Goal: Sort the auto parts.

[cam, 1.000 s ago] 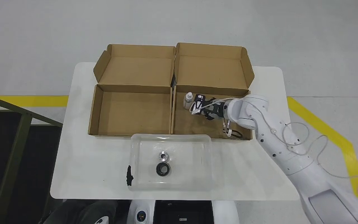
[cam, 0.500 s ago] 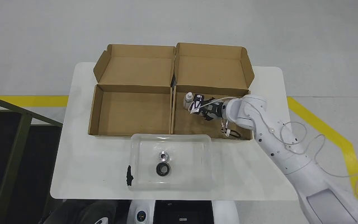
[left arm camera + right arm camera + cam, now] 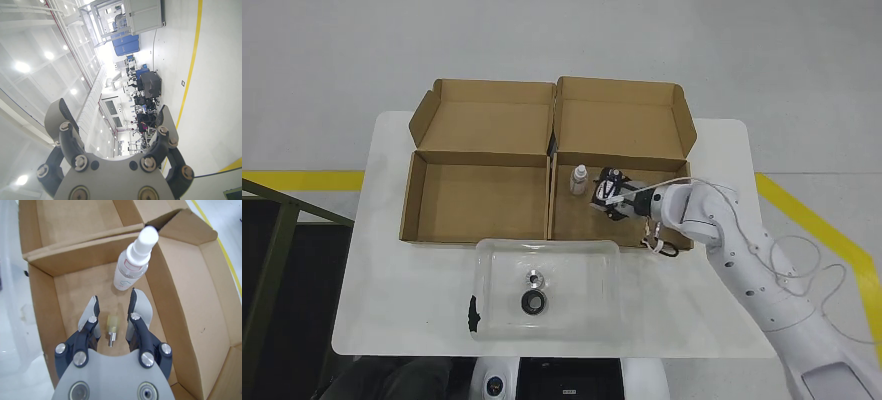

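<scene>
R gripper (image 3: 114, 297) sits spread and empty inside the right cardboard box (image 3: 189, 294). A small stud part (image 3: 112, 326) lies flat on the box floor btwn its fingers, near a clear spray bottle (image 3: 132, 262). The part has a yellowish translucent cap and a smooth metal pin. Prob. light and rigid; grip across the cap. L gripper (image 3: 113, 106) is spread, empty.

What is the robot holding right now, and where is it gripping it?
Nothing. The right gripper is open over a small metal-tipped part lying loose on the cardboard box floor; the left gripper is open too.
</scene>
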